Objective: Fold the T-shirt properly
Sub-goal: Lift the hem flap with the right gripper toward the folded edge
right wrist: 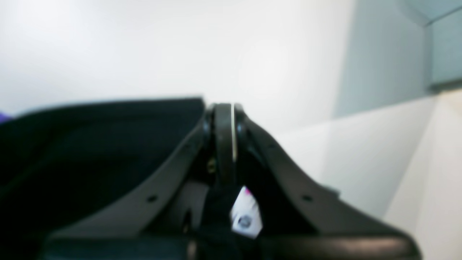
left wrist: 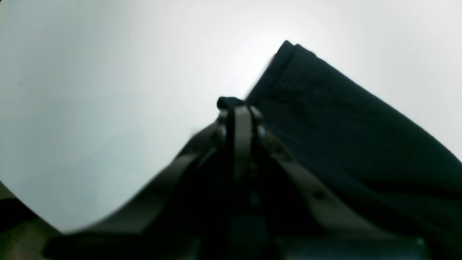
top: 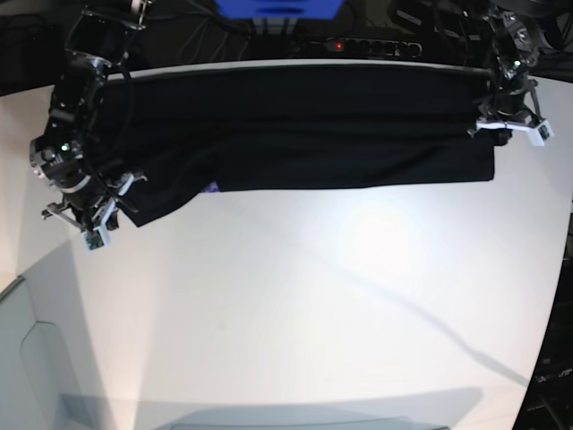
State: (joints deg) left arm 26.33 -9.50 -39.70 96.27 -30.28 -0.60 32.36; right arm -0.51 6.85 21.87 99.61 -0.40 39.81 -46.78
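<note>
One soft matte black T-shirt (top: 304, 134)

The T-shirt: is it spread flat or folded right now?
Folded, partly: the T-shirt lies as a long doubled band across the table's far side, its ends uneven.

Both arms out wide at the far edge; my left fingers (left wrist: 240, 108) pinched together, right fingers (right wrist: 225, 112) clamped tight too.

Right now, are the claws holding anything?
Yes. The left claw pinches the shirt at one edge; the right claw holds nothing.
</note>
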